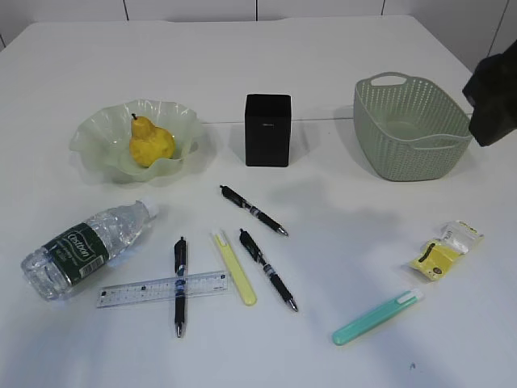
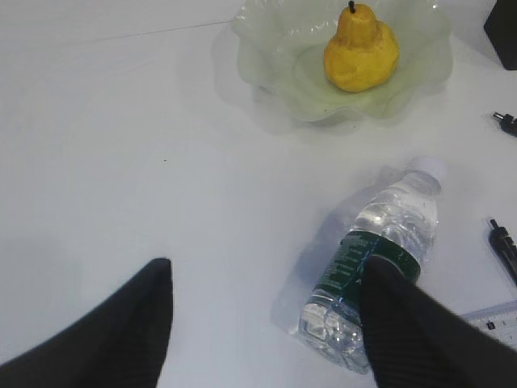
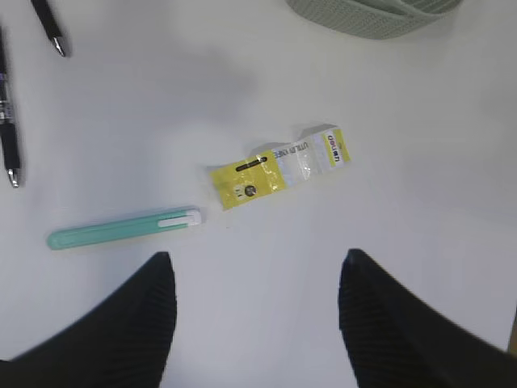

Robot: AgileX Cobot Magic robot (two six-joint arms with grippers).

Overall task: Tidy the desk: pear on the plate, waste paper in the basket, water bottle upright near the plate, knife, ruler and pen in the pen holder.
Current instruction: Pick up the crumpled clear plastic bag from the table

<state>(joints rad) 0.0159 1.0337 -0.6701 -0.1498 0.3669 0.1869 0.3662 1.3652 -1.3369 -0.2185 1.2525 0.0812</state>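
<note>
The yellow pear point(image 1: 150, 143) point(image 2: 361, 50) lies on the wavy pale green plate point(image 1: 97, 129) point(image 2: 266, 48). The water bottle point(image 1: 85, 246) point(image 2: 392, 226) lies on its side; my open left gripper point(image 2: 266, 265) hovers over the desk beside its base, with the right finger overlapping its label. The clear ruler point(image 1: 161, 288) lies under a black pen point(image 1: 180, 284). Two more pens point(image 1: 253, 210) point(image 1: 267, 269) lie mid-desk. My open right gripper point(image 3: 258, 255) hangs above the waste paper point(image 1: 446, 249) point(image 3: 279, 166) and the teal knife point(image 1: 376, 318) point(image 3: 121, 229).
The black pen holder point(image 1: 267, 129) stands at centre back and the sage green basket point(image 1: 408, 125) point(image 3: 371, 16) at back right. A slim yellow knife-like stick point(image 1: 234, 275) lies between the pens. A dark part of the right arm point(image 1: 494, 93) shows at the right edge.
</note>
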